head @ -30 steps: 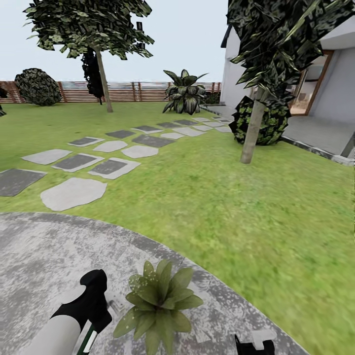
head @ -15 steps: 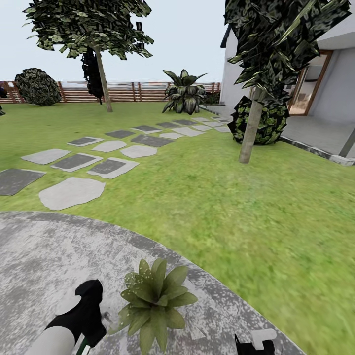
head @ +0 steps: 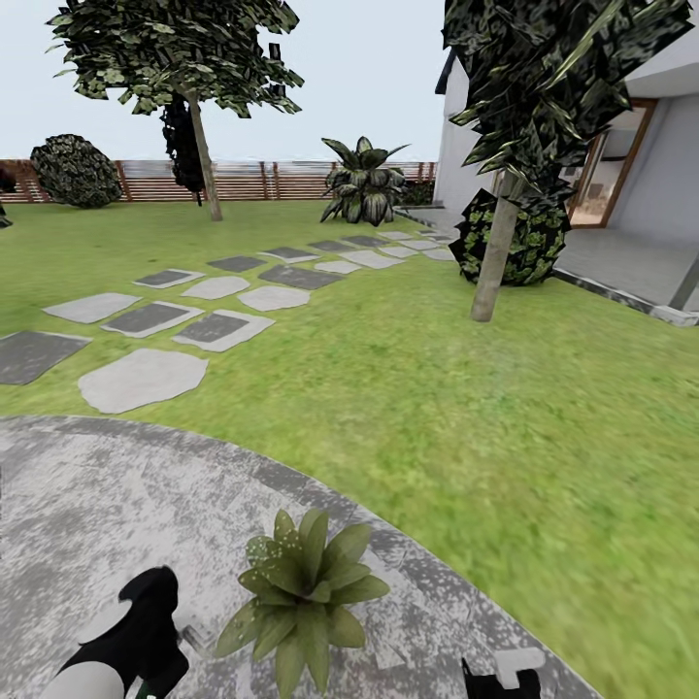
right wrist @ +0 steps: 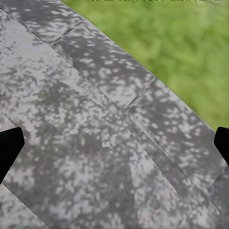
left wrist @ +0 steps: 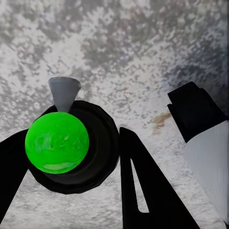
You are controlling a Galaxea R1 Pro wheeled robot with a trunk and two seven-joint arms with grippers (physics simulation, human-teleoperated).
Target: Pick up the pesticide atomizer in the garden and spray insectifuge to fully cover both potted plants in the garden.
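The pesticide atomizer (left wrist: pixel 57 142) is seen from above in the left wrist view as a bright green round top in a dark ring, with a grey nozzle cone (left wrist: pixel 64 91). My left gripper (left wrist: pixel 71 160) is shut on it, one black finger on each side. In the head view my left arm (head: pixel 146 626) hangs low over the grey stone patio (head: pixel 87 505), just left of a potted plant (head: pixel 303 594) with broad speckled light-green leaves. My right gripper (right wrist: pixel 114 145) is open above the patio's edge, its fingertips (right wrist: pixel 8 147) far apart, and its top (head: pixel 500 677) shows to the plant's right.
Lawn (head: pixel 505 437) surrounds the patio. Stepping stones (head: pixel 146 379) lead toward a big striped agave (head: pixel 364 184) and a wooden fence (head: pixel 243 181). A tree trunk (head: pixel 490 262) and dark bush (head: pixel 534 243) stand at right before the house (head: pixel 641 175).
My left arm has dropped and drawn back toward the lower left corner of the head view, away from the plant. The view itself shifted slightly.
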